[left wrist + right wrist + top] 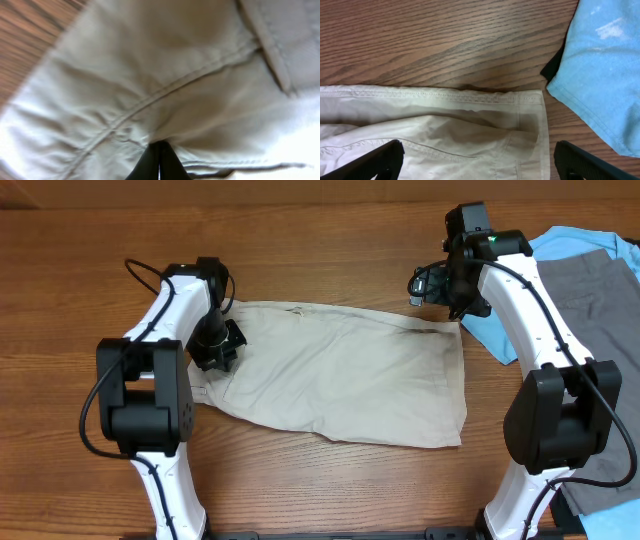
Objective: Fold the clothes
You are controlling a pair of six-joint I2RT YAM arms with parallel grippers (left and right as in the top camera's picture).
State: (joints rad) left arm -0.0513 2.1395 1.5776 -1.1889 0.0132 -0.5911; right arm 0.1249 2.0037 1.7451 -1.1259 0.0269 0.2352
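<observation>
While the shorts (340, 370) lie folded in half lengthwise across the middle of the bench (330, 240), no cross fold shows yet, so the job looks partly done. The left claw (215, 345) sits at the garment's left end, its jaws pressed together on what seems a pinch of cloth (the wrist view shows wrinkles gathering at the tips). The right claw (440, 285) hangs over the upper right corner with jaws spread wide, gripping nothing. A blue shirt (560, 250) and grey trousers (600, 310) lie just right of that corner. Left to do, I judge: take that corner, then fold.
</observation>
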